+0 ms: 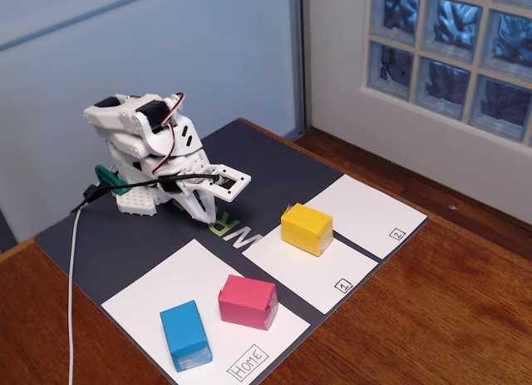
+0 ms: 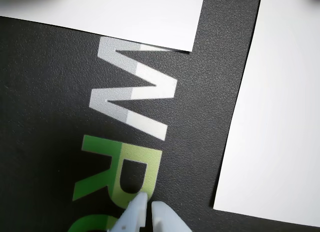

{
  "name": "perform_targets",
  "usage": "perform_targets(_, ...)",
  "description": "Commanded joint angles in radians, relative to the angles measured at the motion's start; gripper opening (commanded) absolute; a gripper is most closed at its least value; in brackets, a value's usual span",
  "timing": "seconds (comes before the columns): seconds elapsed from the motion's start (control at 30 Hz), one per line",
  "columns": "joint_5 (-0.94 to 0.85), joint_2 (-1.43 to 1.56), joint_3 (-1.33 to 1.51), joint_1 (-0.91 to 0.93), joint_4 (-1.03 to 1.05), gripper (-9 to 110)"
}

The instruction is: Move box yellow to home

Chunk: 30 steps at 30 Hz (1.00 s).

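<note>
Nearest, home [image 1: 154, 289], the largest of three white sheets on a dark mat [image 1: 125, 235] over a wooden table [image 1: 449, 302] by a glass-block window [image 1: 453, 48]. Three blocks: blue [image 1: 184, 335] and pink [image 1: 247, 301] on it, yellow box [image 1: 307, 228] right, on sheet "1". Folded arm's gripper [image 2: 148, 208] pressed together, empty.

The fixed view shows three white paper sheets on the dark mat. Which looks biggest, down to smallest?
1. The Home sheet, holding the pink block and blue block.
2 and 3. Sheet 1, under the yellow box, and sheet 2 look alike. Sheet 2 lies farther from the camera, so I won't rank them.
</note>
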Motion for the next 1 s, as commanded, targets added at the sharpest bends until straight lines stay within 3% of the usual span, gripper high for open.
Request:
perform_targets(0.0,-0.002,0.054,-0.003,0.009,0.064,0)
perform_targets(0.8,-0.055,0.052,-0.003,0.044,0.032,0)
perform_targets(0.97,0.135,0.052,-0.037,0.009,-0.002,0)
